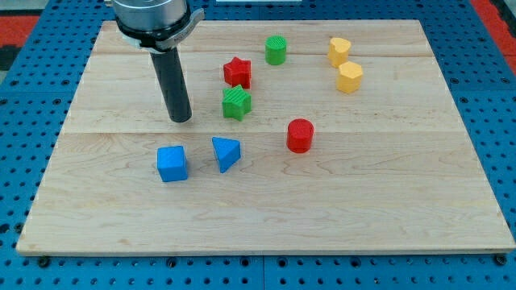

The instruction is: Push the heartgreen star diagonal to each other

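A green star (236, 104) lies near the board's middle, just below a red star (237, 72). A yellow heart (339, 51) lies at the view's upper right, with a yellow hexagon (350, 77) just below it. My tip (181, 119) rests on the board to the left of the green star, about a block's width away, not touching it.
A green cylinder (276, 50) sits above and right of the red star. A red cylinder (300, 135) lies right of centre. A blue cube (172, 163) and a blue triangle (226, 153) lie below my tip. The wooden board (387, 201) sits on a blue perforated table.
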